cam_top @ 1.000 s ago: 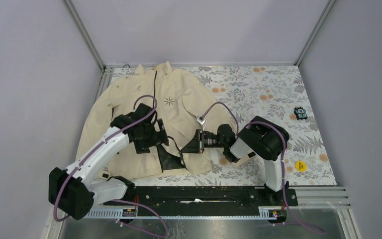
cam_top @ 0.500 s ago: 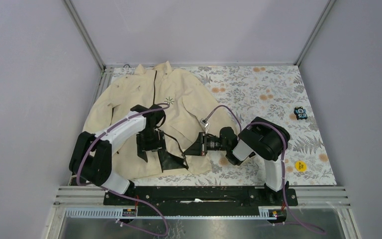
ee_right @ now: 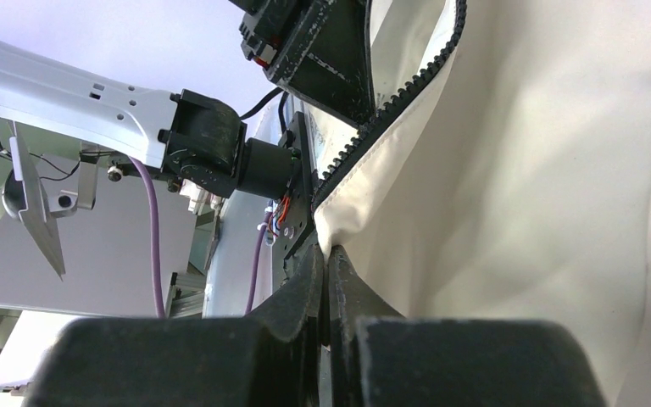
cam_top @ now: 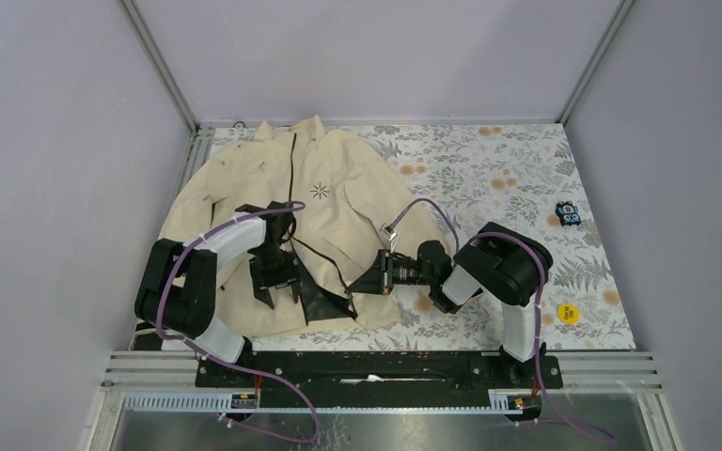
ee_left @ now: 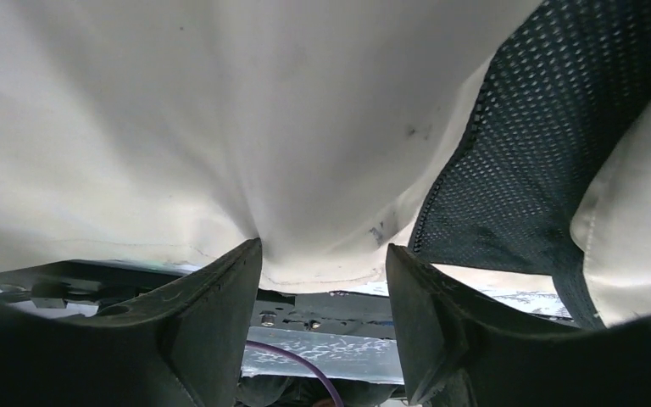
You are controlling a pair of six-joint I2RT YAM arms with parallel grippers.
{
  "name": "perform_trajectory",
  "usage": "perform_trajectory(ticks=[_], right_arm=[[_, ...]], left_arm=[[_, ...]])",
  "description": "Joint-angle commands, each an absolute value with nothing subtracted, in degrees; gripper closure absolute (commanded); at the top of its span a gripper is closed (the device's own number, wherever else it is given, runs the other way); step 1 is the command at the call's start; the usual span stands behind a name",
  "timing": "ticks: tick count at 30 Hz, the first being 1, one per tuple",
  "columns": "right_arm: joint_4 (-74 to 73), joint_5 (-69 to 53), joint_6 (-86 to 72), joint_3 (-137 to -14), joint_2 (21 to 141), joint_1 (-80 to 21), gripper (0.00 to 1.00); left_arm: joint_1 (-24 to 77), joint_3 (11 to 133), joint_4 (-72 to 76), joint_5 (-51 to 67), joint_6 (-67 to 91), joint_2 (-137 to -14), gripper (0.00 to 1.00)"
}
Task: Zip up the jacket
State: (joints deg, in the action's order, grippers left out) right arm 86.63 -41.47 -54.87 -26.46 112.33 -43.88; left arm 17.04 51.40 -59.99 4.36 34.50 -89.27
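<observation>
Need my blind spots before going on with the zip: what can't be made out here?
- Zipper slider: in no view; from above, the left arm covers where the jacket's zipper parts.
- Left wrist view: whether the left gripper's fingers touch the hem.
- Right wrist view: how much cloth the right gripper pinches; its closed fingers hide it.
- Top view: dark object at right, too small to identify.
</observation>
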Motion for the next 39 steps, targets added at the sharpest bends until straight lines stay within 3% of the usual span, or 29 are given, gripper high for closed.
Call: perform_trajectory(ticks=[1,8,15,21,29,33,39], right_arm=[[96.4,-41.6,-54.6,-27.1,111.8,-43.9,1.0],[96.4,-42.0,-55.0,-27.8,112.7,-43.9,1.0],[96.4,-42.2,-55.1,-27.9,112.9,-43.9,1.0],[96.4,-42.2,-55.0,-28.3,113.4,-44.0,1.0],[96.0,-41.7,-55.5,-30.0,115.2,-45.8,1.0],[96.0,-41.5,-57.6,-31.2,116.2,-46.4,1.0],[95.8,-42.7,-60.4,-32.9,118.4,-46.5,1.0]], left_arm=[[17.0,50.2,-56.6,6.2,33.4,-90.2,0.39],[17.0,47.0,-52.9,7.0,33.8,-91.1,0.41],[17.0,47.6,-52.8,7.2,34.6,-88.0,0.65],[17.0,46.4,-51.3,11.1,35.2,-81.6,0.8],[16.9,43.8,-50.1,13.2,38.9,-70.1,0.86],[16.9,38.3,-44.8,15.8,43.4,-63.2,1.0],[16.9,29.8,-31.3,16.0,54.3,-48.7,1.0]])
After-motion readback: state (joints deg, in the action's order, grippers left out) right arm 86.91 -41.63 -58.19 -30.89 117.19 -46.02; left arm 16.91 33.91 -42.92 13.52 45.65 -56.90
